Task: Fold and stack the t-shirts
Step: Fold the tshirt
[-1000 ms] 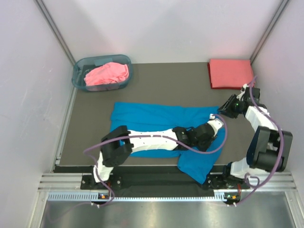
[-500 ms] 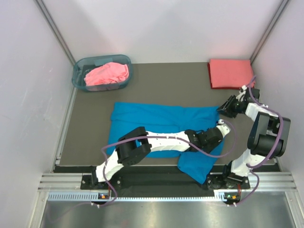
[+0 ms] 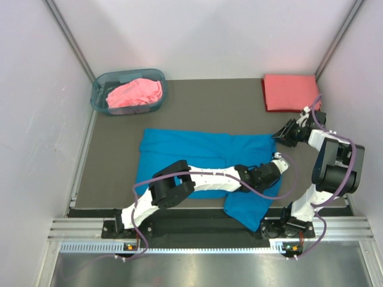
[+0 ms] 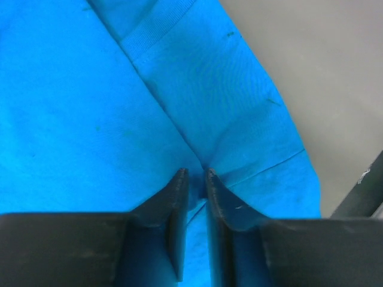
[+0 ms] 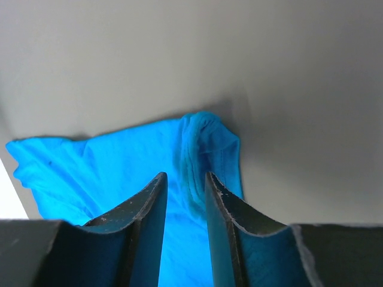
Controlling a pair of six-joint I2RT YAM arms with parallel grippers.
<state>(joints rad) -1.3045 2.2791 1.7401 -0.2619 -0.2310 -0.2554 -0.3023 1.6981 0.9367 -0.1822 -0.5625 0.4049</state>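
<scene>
Though overhead shows the blue t-shirt (image 3: 197, 148) lying lengthwise left-to-right, only wrist views show left gripper (image 4: 195, 172) pinching it and right gripper (image 5: 185, 176) still open at it.

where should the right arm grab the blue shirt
Pinch the rolled edge at the far right corner of the blue shirt, coming from the right over bare table: the roll looks raised, a ridge to close on; the rest lies flat.

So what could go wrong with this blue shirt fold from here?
The left gripper seems to pinch only a small crease of the blue t-shirt; it may slip on lifting. The shirt's near corner hangs over the edge of the table beside the right arm's base, and could snag there.
</scene>
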